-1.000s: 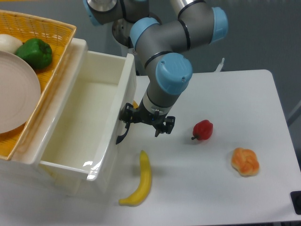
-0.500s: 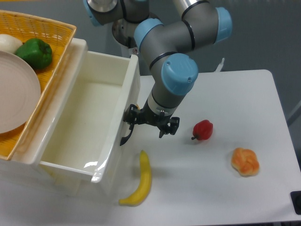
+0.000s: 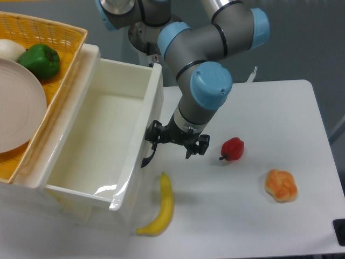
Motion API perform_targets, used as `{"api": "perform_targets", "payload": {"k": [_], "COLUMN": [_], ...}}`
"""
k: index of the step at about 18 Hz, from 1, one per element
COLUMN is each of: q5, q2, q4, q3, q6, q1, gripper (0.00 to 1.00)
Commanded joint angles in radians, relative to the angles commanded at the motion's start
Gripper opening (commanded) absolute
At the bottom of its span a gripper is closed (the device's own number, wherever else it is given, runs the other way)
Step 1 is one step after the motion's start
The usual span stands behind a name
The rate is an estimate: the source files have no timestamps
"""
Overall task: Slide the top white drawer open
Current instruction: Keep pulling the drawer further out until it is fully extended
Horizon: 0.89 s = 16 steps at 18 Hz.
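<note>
End effector (image 3: pixel 173 145) is seen low at the drawer front, fingers spread wide; left finger sits by the curved black handle (image 3: pixel 147 157), contact cannot be told. Top white drawer (image 3: pixel 102 141) is pulled well out of the cabinet, interior bare. Banana (image 3: pixel 162 208) lies just below on the tabletop (image 3: pixel 269 237); red pepper (image 3: pixel 232 148) and bread roll (image 3: pixel 281 185) lie to the right. Wicker basket (image 3: pixel 51 116) with plate (image 3: pixel 19 105) and green pepper (image 3: pixel 41 60) is set on the cabinet top.
</note>
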Motion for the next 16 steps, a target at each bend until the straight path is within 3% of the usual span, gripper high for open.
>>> {"api": "perform_targets", "payload": {"k": [16], "q5": [-0.107], "q2": [0.0], "q4": [-0.005], "q3": [-0.009], "q6": [-0.009], "q1": [0.026], "gripper": [1.0]}}
